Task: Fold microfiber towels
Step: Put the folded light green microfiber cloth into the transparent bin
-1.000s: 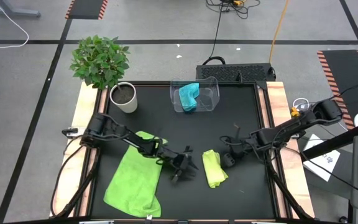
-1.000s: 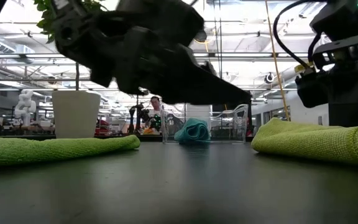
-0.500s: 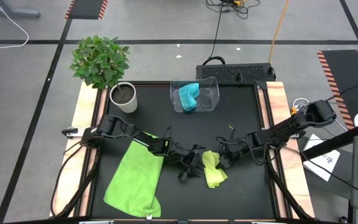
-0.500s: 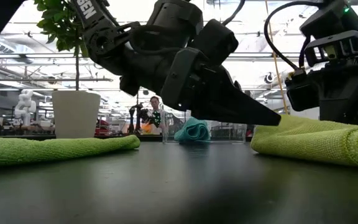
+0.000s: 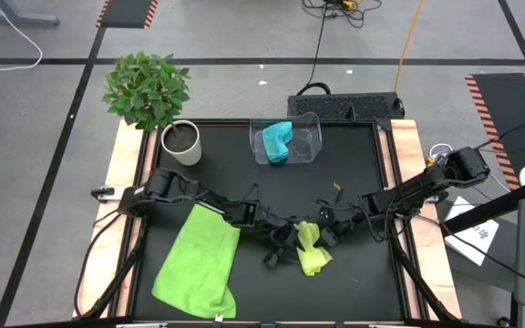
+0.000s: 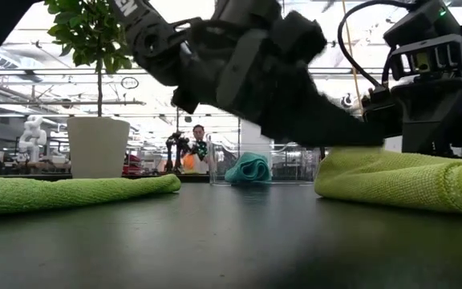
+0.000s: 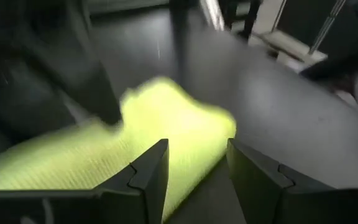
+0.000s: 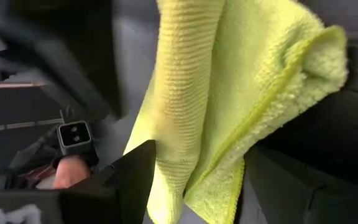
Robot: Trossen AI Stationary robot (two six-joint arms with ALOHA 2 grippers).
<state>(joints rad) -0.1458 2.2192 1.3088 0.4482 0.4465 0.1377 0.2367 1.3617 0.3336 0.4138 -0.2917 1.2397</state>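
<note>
we see the folded green towel [image 5: 310, 250] mid-tabletop [image 5: 354, 164]; the right gripper [image 5: 322, 235] jaws straddle its edge, apart, while the left gripper [image 5: 281, 251] jaws, apart, sit just beside it.

Fuzzy ribbed cloth towels [image 5: 309, 248] (2 lime-green) lie on a matt black tabletop [image 5: 354, 173].

Robotics lab: taped concrete floor [image 5: 53, 109], floor cables [image 5: 317, 46], open hall with ceiling lights [image 6: 22, 80].
</note>
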